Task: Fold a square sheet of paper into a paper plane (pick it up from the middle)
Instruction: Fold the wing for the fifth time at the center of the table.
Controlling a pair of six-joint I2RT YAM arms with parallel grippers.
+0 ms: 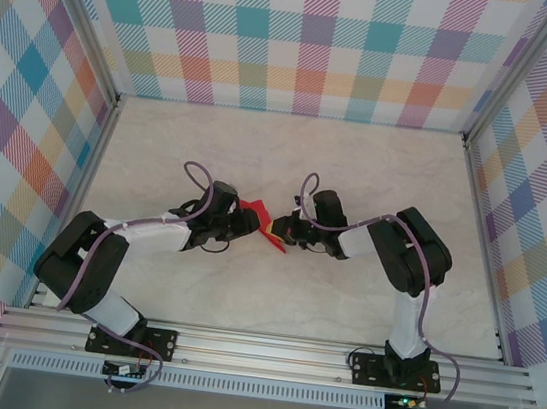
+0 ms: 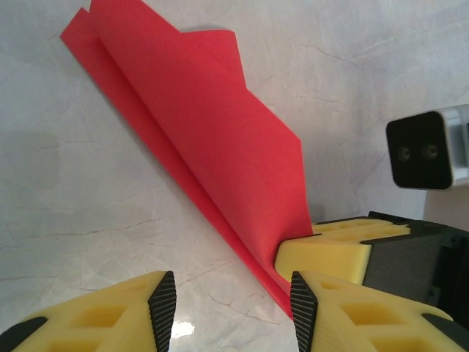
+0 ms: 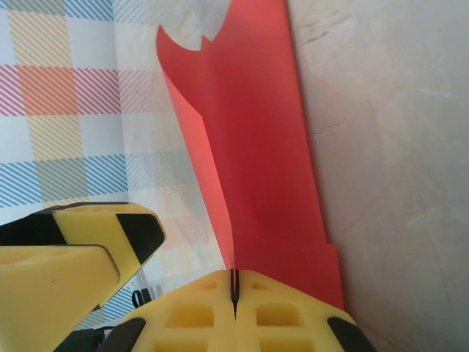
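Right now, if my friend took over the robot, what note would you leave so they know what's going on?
The left pincer is open and empty, right beside the red paper.
The right pincer is shut on the paper's edge, holding one flap up off the table.
Done: paper gripped and doubled over in two layers.
Left: press the creases, then fold the nose and wings. It is no plane yet.

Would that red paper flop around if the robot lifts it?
Probably floppy: the paper bows and curls beyond where the right gripper pinches it. Likely very light, since one pinch holds it. Its creased edge looks straight, maybe stiffer.
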